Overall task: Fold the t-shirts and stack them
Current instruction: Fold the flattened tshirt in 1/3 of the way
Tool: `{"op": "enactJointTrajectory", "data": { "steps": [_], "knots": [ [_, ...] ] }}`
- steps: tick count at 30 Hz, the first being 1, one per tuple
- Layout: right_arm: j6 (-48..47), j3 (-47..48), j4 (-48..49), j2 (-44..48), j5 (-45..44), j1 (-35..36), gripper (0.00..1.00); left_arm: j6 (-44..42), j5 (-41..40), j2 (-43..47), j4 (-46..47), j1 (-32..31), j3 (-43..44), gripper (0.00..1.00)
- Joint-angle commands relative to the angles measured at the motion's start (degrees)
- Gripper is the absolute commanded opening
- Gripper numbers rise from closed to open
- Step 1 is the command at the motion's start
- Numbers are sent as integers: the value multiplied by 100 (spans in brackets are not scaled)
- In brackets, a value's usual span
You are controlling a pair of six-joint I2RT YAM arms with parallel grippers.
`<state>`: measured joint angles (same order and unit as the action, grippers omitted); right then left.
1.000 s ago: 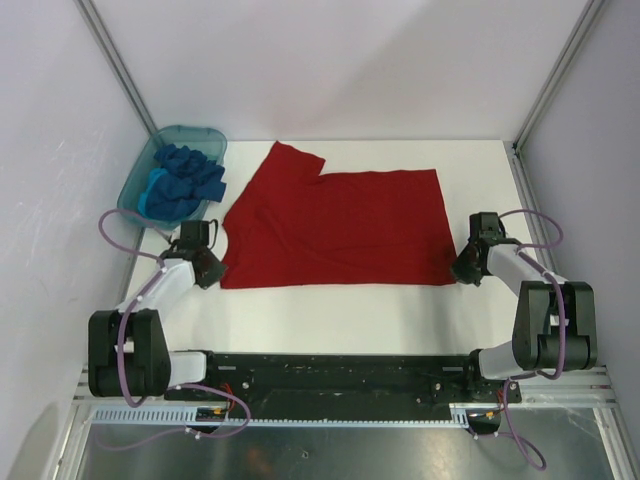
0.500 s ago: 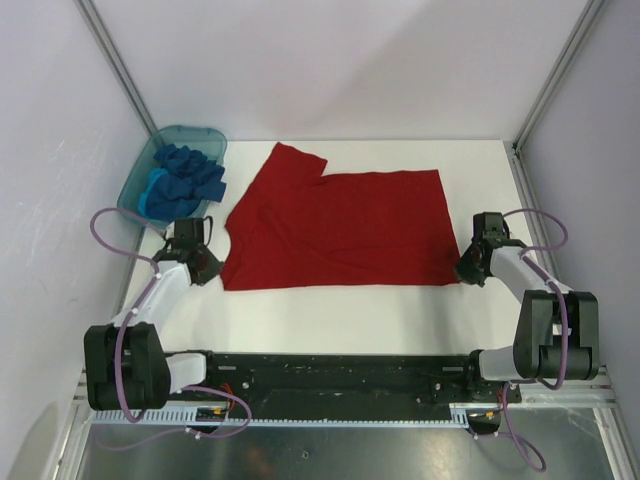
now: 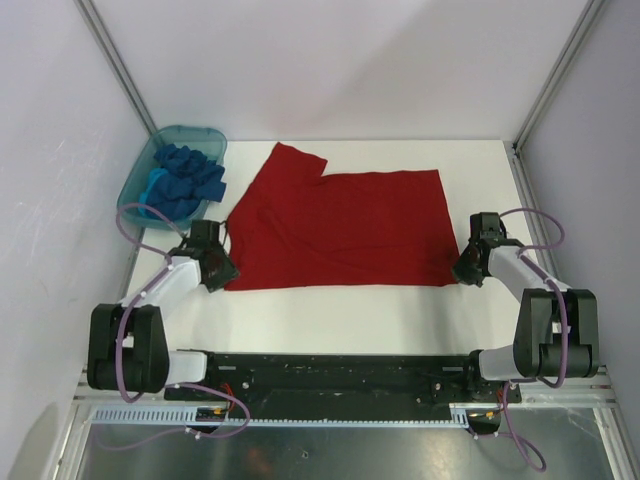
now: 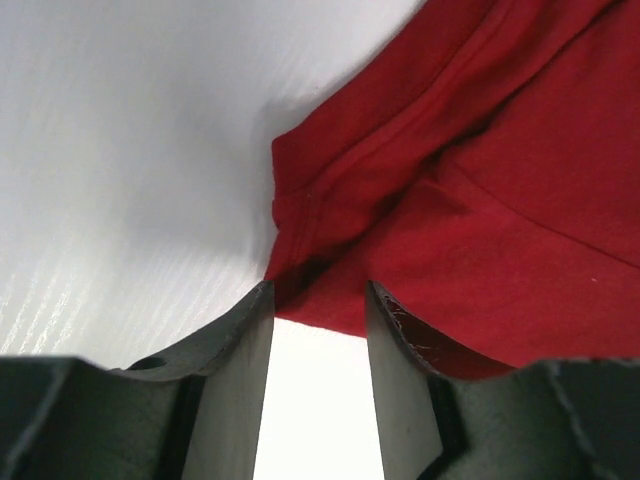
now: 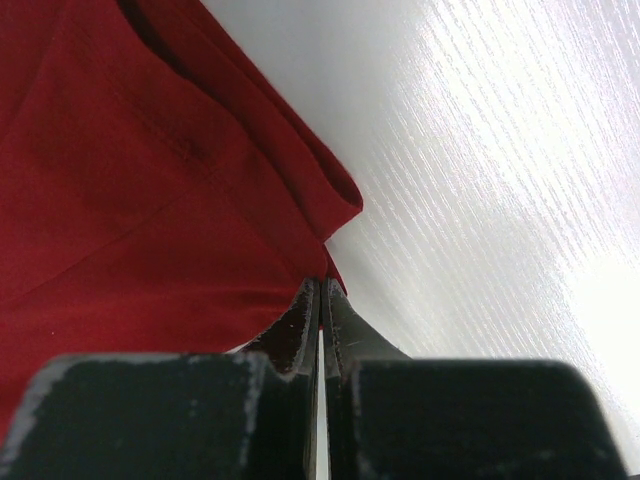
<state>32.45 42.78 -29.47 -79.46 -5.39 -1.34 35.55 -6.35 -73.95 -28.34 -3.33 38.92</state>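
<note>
The large red t-shirt [image 3: 340, 225] lies folded flat on the white table. My left gripper [image 3: 222, 274] is open at the shirt's near left corner. In the left wrist view its jaws stand apart with the red corner [image 4: 330, 230] just ahead of the fingertips [image 4: 318, 292]. My right gripper [image 3: 462, 272] is shut on the shirt's near right corner. In the right wrist view the jaws are pressed together on the red cloth [image 5: 200, 190] at the tips [image 5: 322, 285]. The royal blue and lighter blue t-shirts [image 3: 183, 182] lie crumpled in the tub.
A translucent teal plastic tub [image 3: 195, 135] stands at the back left, against the left wall. Metal frame posts rise at both back corners. The black base rail [image 3: 330, 370] runs along the near edge.
My left gripper has moved slightly right, still at the shirt's near left corner. My right gripper has stayed at the near right corner.
</note>
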Motion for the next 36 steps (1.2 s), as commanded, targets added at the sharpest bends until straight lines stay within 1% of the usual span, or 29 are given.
{"op": "enactJointTrajectory", "data": {
  "steps": [1,7,9,12,14,15,16,20,23,25,29,36],
  "knots": [
    [-63,182,53,-74,-84,5,0,82,-336,-208,119,-58,-51,46],
    [-97,184,98,-138,-53,-27,0,310,-550,-504,136,-62,-74,42],
    [-102,186,117,-157,-40,-35,0,356,-591,-552,166,-64,-76,39],
    [-112,186,129,-180,-17,-52,0,379,-630,-574,193,-70,-60,26],
    [-126,186,142,-190,0,-64,0,371,-681,-532,185,-64,-38,10],
    [-130,186,143,-191,6,-75,0,359,-717,-479,178,-63,-27,5],
    [-136,191,148,-183,9,-84,0,336,-780,-409,170,-63,-17,2],
    [-148,192,102,-98,-6,-135,0,291,-1237,-29,-144,67,53,0],
    [-138,189,20,-18,-42,-144,0,272,-1593,313,-370,266,76,0],
    [-117,187,-50,16,-55,-142,0,269,-1700,518,-432,514,34,0],
    [-57,186,-246,44,-25,-69,0,369,-1675,731,-488,628,-134,0],
    [191,-86,-456,316,384,101,0,814,-1469,901,-498,636,-633,0]
  ]
}}
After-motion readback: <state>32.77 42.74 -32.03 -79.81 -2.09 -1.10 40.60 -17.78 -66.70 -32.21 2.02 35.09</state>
